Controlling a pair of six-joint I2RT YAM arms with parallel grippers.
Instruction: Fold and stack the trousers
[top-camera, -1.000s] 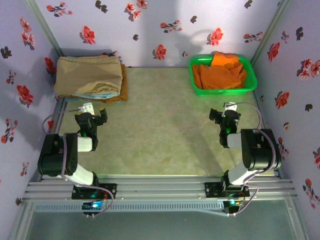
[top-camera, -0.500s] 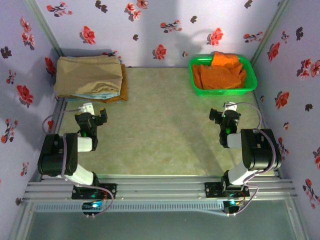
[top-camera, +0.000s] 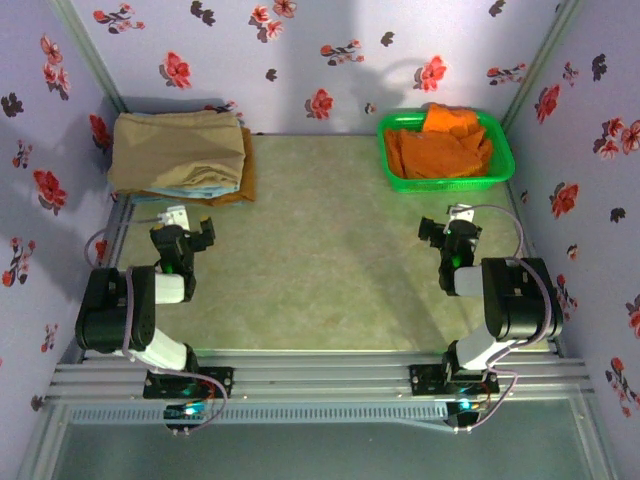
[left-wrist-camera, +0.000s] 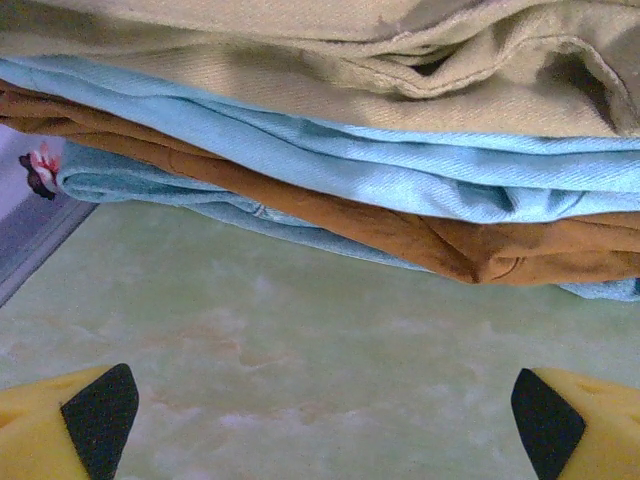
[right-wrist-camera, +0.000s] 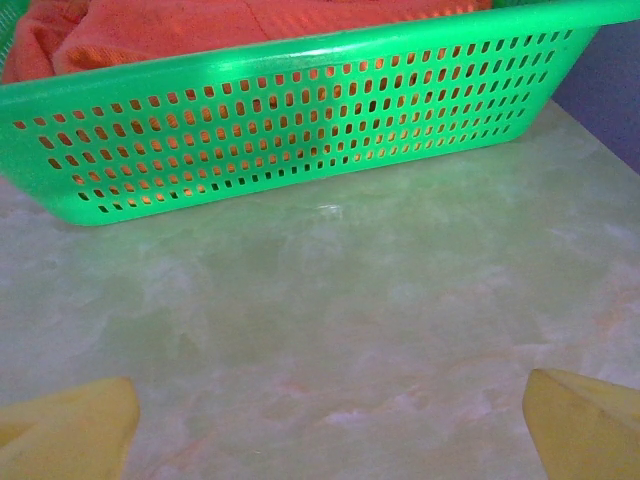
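Two grippers: left gripper (top-camera: 187, 232) and right gripper (top-camera: 449, 231) both stood with jaws spread wide, nothing between them, low over the table (top-camera: 320, 260).
Trousers: the trousers (top-camera: 180, 150) lay folded just ahead of the left gripper, top layer of a stack, not touching its fingers; well apart from the right gripper, far off to its left.
Under them: light blue cloth (left-wrist-camera: 400, 165), then brown cloth (left-wrist-camera: 470, 245), with more blue at the bottom, per the left wrist view.
Ahead of right gripper: green basket (right-wrist-camera: 300, 110) holding orange garments (right-wrist-camera: 200, 25); near, no contact.
Handling: judged soft, limp and light for their bulk; would drape and sag when lifted, and folded layers could slide apart.
Grip spot: judged best on the thick folded edge facing the left gripper, pinching all the tan layers together, clear of the blue cloth beneath.
Progress: trousers looked folded and stacked, so probably close to done.
Risk: snagging the lower cloths along with them.
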